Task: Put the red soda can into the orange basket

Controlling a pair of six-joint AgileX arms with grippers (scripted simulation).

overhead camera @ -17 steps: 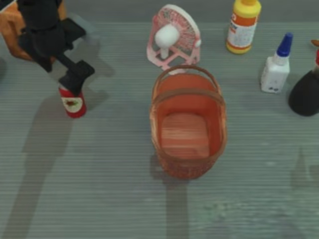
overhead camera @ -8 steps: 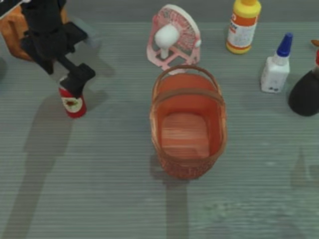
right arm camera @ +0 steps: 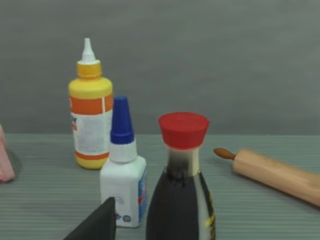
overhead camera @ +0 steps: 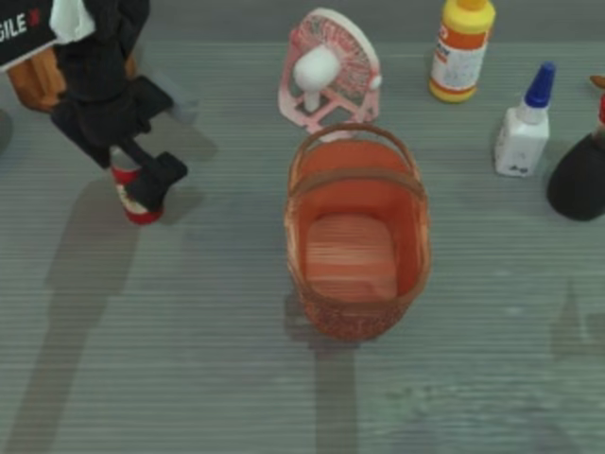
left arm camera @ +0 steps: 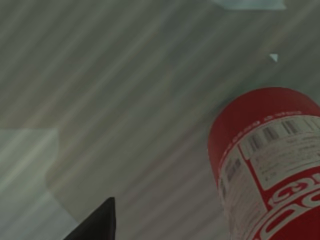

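Note:
The red soda can (overhead camera: 140, 215) stands upright at the table's left, mostly covered from above by my left gripper (overhead camera: 144, 184). That gripper is open and low around the can's upper part. In the left wrist view the red soda can (left arm camera: 265, 165) fills one side, with its barcode label showing. One dark fingertip (left arm camera: 102, 225) stays well apart from it, and the left gripper (left arm camera: 200, 232) holds nothing. The orange basket (overhead camera: 416, 236) with its hoop handle sits at the table's middle, holding nothing. My right gripper (right arm camera: 142, 235) is parked off the top view, open.
A pink-white fan (overhead camera: 329, 71) stands behind the basket. A wooden box (overhead camera: 28, 80) sits at the back left under my left arm. At the right are a yellow bottle (overhead camera: 460, 47), a glue bottle (overhead camera: 523, 128), a dark red-capped bottle (overhead camera: 579, 175) and a rolling pin (right arm camera: 275, 175).
My left arm has swung toward the front and dropped lower. Its gripper now covers most of the can, label included. The can and basket have stayed put.

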